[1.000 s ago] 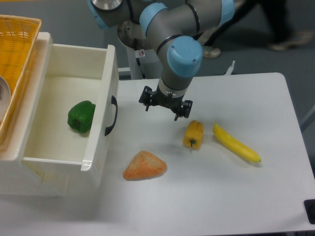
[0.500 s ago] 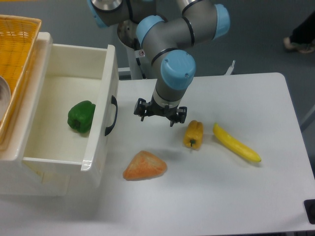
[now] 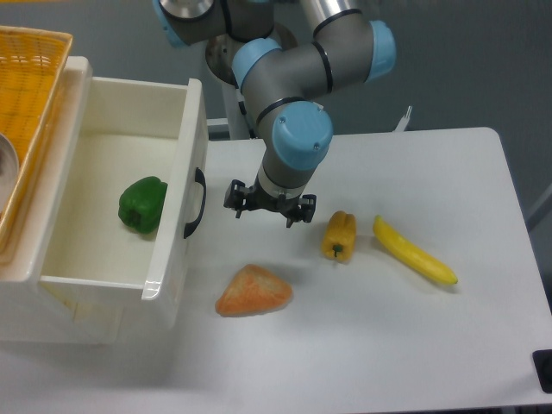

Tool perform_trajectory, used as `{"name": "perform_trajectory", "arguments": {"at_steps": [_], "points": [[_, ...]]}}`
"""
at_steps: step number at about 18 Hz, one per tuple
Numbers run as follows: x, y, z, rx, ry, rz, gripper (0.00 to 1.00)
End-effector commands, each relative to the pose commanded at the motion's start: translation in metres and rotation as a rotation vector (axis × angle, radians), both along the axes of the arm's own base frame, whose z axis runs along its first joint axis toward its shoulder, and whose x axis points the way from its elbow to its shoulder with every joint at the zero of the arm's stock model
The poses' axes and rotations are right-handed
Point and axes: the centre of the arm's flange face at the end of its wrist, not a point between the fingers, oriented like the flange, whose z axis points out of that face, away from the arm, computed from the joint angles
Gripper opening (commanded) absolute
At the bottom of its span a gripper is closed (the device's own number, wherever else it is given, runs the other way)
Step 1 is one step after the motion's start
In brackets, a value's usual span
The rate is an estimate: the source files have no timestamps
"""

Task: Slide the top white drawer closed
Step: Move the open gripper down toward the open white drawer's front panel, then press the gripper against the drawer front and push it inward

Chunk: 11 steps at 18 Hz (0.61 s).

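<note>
The top white drawer (image 3: 177,259) stands pulled out to the right of its cream-white cabinet, and a green bell pepper (image 3: 142,204) lies inside it. Its front panel carries a black arched handle (image 3: 197,203). My gripper (image 3: 263,207) hangs open well above the table, a short way right of that handle and not touching it. Nothing is between its fingers.
A yellow wicker basket (image 3: 30,95) sits on the cabinet top at the far left. On the table lie an orange wedge-shaped piece (image 3: 253,291), a yellow pepper (image 3: 338,235) and a banana (image 3: 413,251), all right of the drawer front.
My gripper has moved left and slightly down, from near the yellow pepper toward the drawer's handle. The drawer and the food items have stayed put.
</note>
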Motion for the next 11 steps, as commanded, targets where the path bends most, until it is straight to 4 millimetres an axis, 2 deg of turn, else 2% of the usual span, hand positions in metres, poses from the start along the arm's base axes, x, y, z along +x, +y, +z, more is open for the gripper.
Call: {"name": "perform_trajectory", "arguments": {"at_steps": [11], "points": [[0.022, 0.017, -0.003, -0.010, 0.000, -0.017, 1.00]]}}
